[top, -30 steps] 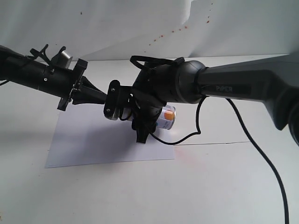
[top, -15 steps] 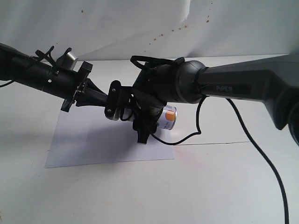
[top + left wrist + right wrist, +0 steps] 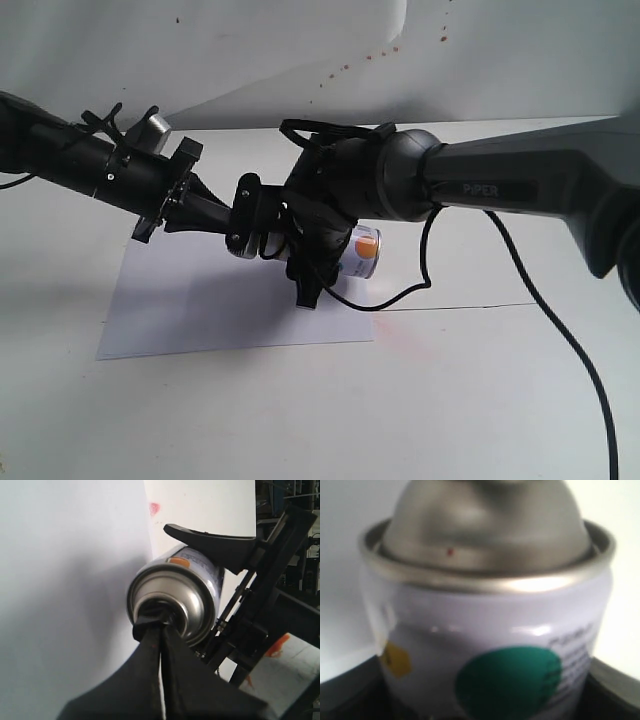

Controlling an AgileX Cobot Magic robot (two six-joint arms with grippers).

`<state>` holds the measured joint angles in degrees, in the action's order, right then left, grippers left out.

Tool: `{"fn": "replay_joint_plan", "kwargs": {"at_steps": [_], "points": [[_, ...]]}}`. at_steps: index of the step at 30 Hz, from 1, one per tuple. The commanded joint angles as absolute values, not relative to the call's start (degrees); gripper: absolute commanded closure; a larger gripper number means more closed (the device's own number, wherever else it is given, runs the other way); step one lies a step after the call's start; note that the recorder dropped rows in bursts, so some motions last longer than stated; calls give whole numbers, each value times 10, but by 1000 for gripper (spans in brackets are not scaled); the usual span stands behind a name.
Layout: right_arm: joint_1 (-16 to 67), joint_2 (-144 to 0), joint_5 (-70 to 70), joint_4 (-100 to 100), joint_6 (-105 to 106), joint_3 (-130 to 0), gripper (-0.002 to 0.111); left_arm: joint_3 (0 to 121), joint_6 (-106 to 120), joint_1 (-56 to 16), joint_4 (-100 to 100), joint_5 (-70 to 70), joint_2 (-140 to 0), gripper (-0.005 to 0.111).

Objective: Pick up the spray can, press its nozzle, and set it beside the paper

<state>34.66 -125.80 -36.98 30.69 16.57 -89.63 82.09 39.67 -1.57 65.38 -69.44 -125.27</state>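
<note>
The spray can (image 3: 362,252) is held on its side above the right edge of the paper (image 3: 200,310), with my right gripper (image 3: 325,262) shut on its body. In the right wrist view the can (image 3: 490,630) fills the frame, showing a green dot and the silver shoulder, with my right gripper (image 3: 485,700) round it. My left gripper (image 3: 225,212) is shut, and its joined tips (image 3: 160,622) touch the nozzle at the centre of the can's top (image 3: 190,600). One right finger (image 3: 215,542) lies along the can. The nozzle itself is hidden by the tips.
A wrinkled white backdrop (image 3: 250,50) with red spots hangs behind the table. A black cable (image 3: 560,330) trails over the table at the right. A faint red smear (image 3: 405,340) marks the table beside the paper's right edge.
My left gripper has moved to the right, towards the top of the can. The right arm and the can have stayed where they were.
</note>
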Motion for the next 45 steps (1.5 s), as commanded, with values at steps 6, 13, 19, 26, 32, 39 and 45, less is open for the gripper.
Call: {"fn": "replay_joint_plan", "kwargs": {"at_steps": [6, 13, 19, 26, 32, 39, 45], "points": [[345, -1244, -345, 313, 164, -901, 108, 823, 394, -23, 654, -700, -1256, 107], [344, -1244, -350, 313, 164, -901, 108, 823, 395, 5, 653, -700, -1247, 107], [331, -1244, -362, 313, 162, -901, 108, 808, 411, 38, 649, -661, -1186, 107], [325, -1243, -353, 286, 161, -901, 108, 687, 457, 40, 644, -455, -1032, 107], [325, -1243, -345, 248, 161, -901, 108, 554, 497, 40, 646, -288, -847, 107], [325, -1230, -334, 244, 114, -901, 108, 411, 528, 40, 646, -124, -579, 107], [325, -1207, -326, 217, 109, -901, 108, 299, 528, 40, 621, -43, -374, 107]]}}
